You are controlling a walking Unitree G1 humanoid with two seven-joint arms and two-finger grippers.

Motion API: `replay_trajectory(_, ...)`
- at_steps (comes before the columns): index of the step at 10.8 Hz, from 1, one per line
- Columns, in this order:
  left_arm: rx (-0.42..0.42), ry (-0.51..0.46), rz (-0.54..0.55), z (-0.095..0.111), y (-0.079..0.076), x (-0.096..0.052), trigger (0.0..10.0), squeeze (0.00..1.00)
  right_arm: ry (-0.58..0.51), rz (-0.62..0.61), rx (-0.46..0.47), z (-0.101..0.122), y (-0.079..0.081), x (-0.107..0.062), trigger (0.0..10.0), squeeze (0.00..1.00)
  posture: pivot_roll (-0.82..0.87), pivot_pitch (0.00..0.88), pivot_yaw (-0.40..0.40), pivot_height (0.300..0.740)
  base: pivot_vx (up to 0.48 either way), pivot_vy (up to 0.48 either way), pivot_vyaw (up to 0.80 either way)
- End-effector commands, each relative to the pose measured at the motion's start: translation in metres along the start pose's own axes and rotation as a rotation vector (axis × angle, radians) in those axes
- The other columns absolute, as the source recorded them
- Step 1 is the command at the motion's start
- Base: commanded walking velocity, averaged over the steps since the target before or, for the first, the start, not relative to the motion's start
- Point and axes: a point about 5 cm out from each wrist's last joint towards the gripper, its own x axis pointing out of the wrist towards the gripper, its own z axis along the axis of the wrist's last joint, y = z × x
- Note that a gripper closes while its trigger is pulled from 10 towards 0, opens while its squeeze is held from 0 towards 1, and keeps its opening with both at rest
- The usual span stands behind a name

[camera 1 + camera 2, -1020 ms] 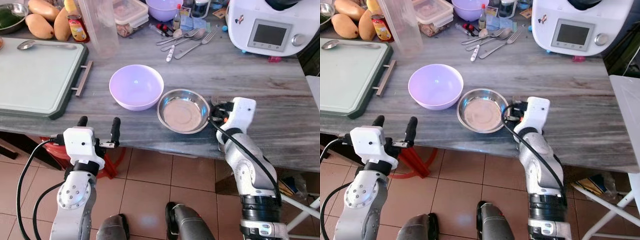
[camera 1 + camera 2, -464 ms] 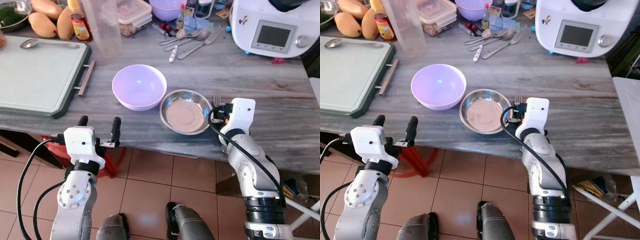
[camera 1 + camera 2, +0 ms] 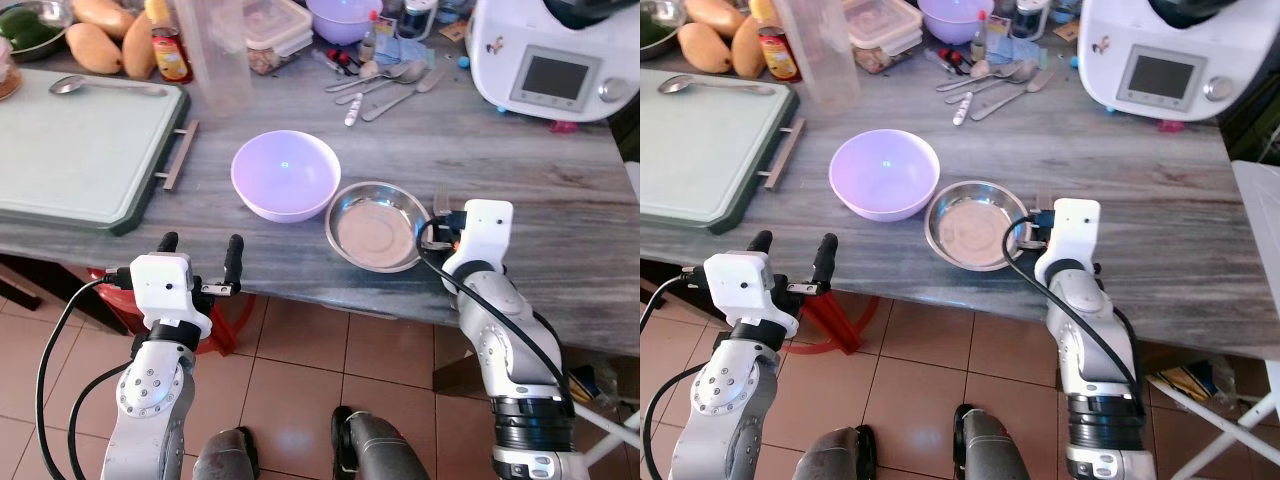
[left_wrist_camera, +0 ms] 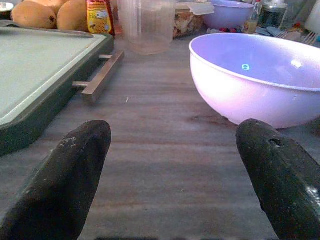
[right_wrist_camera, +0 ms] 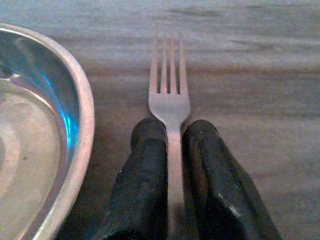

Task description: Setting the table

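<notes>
Here, at the near edge of the counter (image 3: 560,250), right gripper (image 5: 170,145) clamped on the handle of a fork (image 5: 169,95), tines pointing toward the far edge, lying low over the wood just beside the steel bowl (image 3: 377,224) on its right. Whether resting on the surface or a hair above: cannot tell.

Probably light and stiff, the fork, thin flat metal and slippery between rubber pads; held by the neck just behind the tines, so little lever for twisting, though a bare smooth handle could slide if pushed endwise. Best set down flat and let go straight, without dragging against the bowl's rim.

Just left of the steel bowl, touching or nearly so, a lilac bowl (image 3: 285,174). Left gripper (image 3: 198,262) idle off the near edge, fingers (image 4: 65,175) spread wide, holding nothing, aimed across the counter at the gap between the cutting board and the lilac bowl.

Toward the far left corner, a pale cutting board (image 3: 80,140) with a spoon (image 3: 75,85) on it, mangoes (image 3: 105,38) and a sauce bottle (image 3: 170,50); label red and yellow, lettering too small to read. At the far right corner, a white kitchen machine (image 3: 550,55) with a blank grey screen, no brand legible. More cutlery (image 3: 385,78) lying loose by the far edge.
</notes>
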Motion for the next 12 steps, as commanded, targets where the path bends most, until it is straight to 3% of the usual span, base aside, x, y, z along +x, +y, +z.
replay_trajectory(1,-0.015,0.02,-0.013,-0.003,-0.002,-0.002,10.0,0.0,0.228,-0.045,0.004,-0.046,-0.009,-0.004,10.0,1.0,-0.02,0.237,-0.03,0.74,0.0,0.0,0.0)
replay_trajectory(8,-0.018,0.015,-0.017,-0.003,-0.003,0.001,10.0,0.0,0.066,-0.022,0.023,-0.025,-0.008,-0.006,10.0,1.0,-0.02,0.237,-0.027,0.74,0.0,0.0,0.0)
replay_trajectory(12,-0.019,0.013,-0.022,-0.003,-0.003,0.002,10.0,0.0,0.031,-0.033,0.025,-0.02,-0.011,-0.008,10.0,1.0,-0.03,0.235,-0.024,0.74,0.0,0.0,0.0)
